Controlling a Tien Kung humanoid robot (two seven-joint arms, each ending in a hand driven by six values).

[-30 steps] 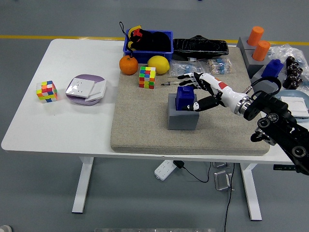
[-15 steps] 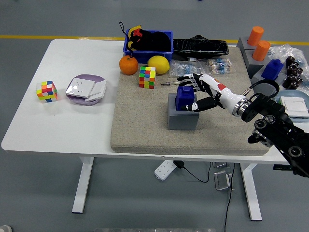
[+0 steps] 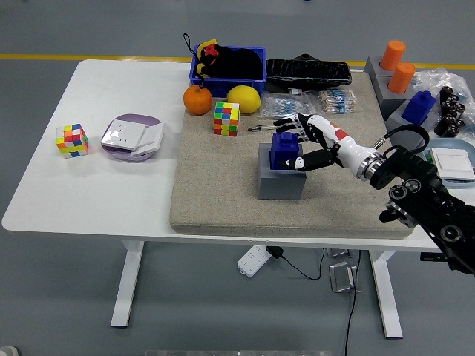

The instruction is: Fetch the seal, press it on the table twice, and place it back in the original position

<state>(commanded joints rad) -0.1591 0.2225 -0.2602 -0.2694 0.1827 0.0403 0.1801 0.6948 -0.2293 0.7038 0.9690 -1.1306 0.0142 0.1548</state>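
Seal, blue and blocky (image 3: 284,150), seated upright in grey square holder (image 3: 281,179) on beige felt mat (image 3: 223,189), presumably its home slot. Right hand (image 3: 312,144) at its side, fingers (image 3: 293,121) spread, thumb touching; whether gripped, cannot tell.

Setting was a robotics test lab or workshop hall: grey sealed floor with a yellow painted line (image 3: 89,56), a white height-adjustable bench (image 3: 96,193), a white power strip (image 3: 254,261) with trailing cables beneath, and assorted test props on a beige felt mat (image 3: 223,185).
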